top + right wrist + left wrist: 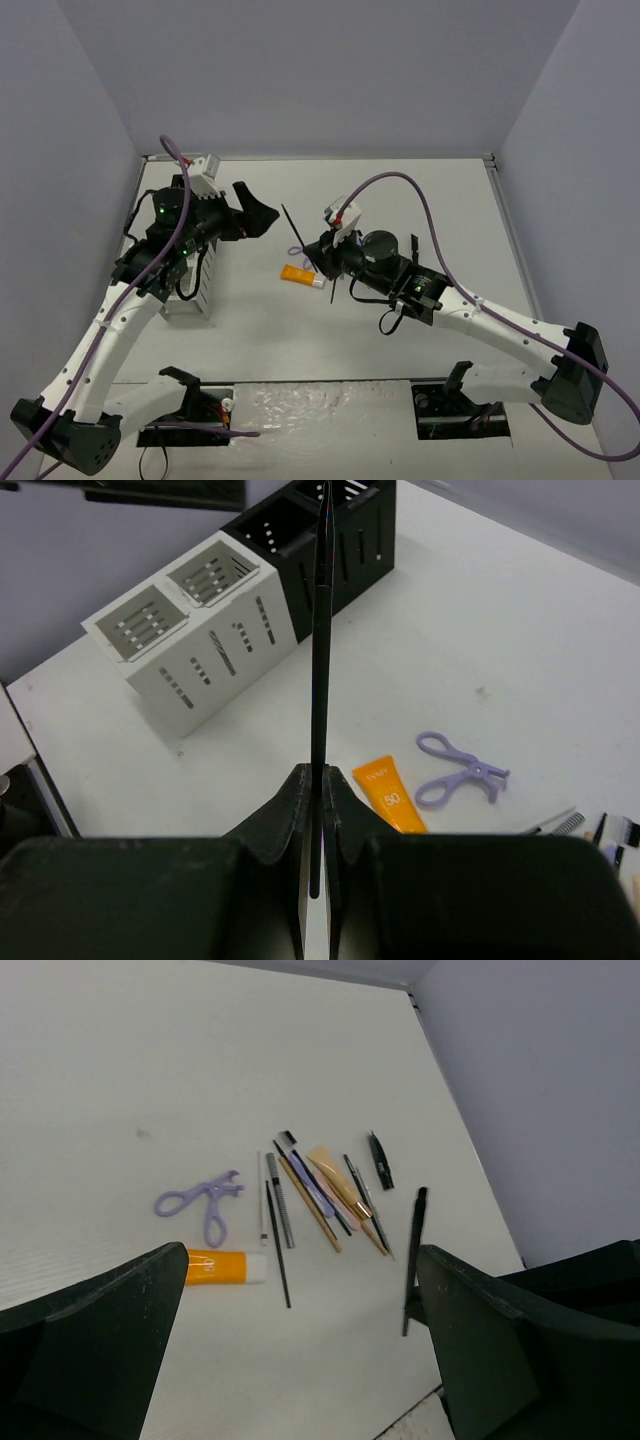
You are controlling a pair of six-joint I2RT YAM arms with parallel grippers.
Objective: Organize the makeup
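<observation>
The right tool was clenched on a thin black pencil. The pencil ran from between its fingers straight up the middle of the right wrist view, and its far end crossed in front of the black half of the compartment rack at the top of the frame.

The rest of the makeup lay flat on the white bench. The orange tube with white cap sat just right of that tool's fingertips, and the purple eyelash curler lay a little further right, apart from the tube. In the left wrist view a fan of thin black, tan and grey pencils and brushes lay mid-frame, just right of the curler and tube.

The left tool was released, its jaws spread wide with nothing between them. It sat in the upper left of the overhead view beside the rack, which its arm mostly hid, and apart from the makeup.

The rack stood close to the left wall. Bare bench stretched across the right and far parts of the overhead view, up to the grey walls that closed 3 sides.
</observation>
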